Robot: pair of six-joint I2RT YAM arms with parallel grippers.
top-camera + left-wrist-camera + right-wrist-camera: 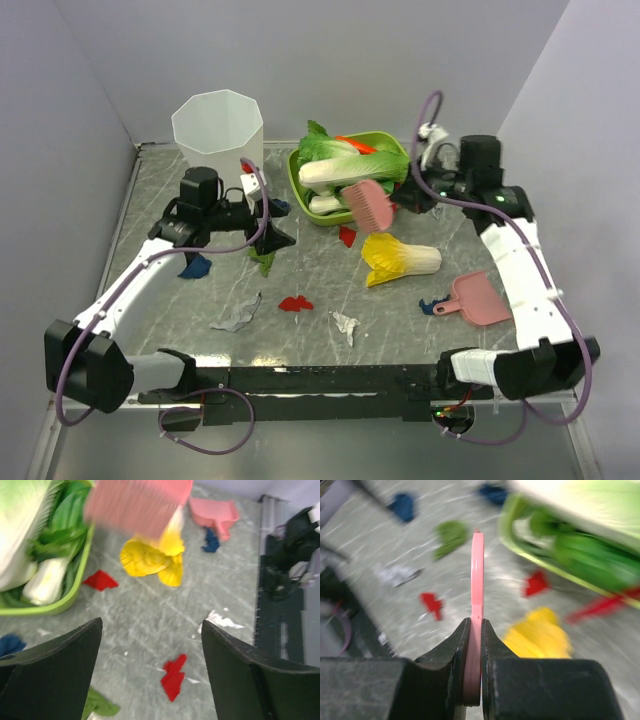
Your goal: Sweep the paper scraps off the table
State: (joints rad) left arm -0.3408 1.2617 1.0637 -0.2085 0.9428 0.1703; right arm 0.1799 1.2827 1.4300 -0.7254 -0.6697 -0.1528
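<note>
Between lilac walls (350,60), paper scraps (295,303) litter the table (400,300).

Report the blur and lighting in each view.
Top external: sharp, evenly lit, soft shadows on the table. Left wrist: brush smeared, fingers and scraps fairly crisp. Right wrist: background streaked by motion; only the fingers and brush are sharp.

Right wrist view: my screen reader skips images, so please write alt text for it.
The right gripper is shut on a pink brush, seen edge-on. Below, blurred, lie red, blue, green and white paper scraps on the grey table, beside a yellow toy cabbage.
</note>
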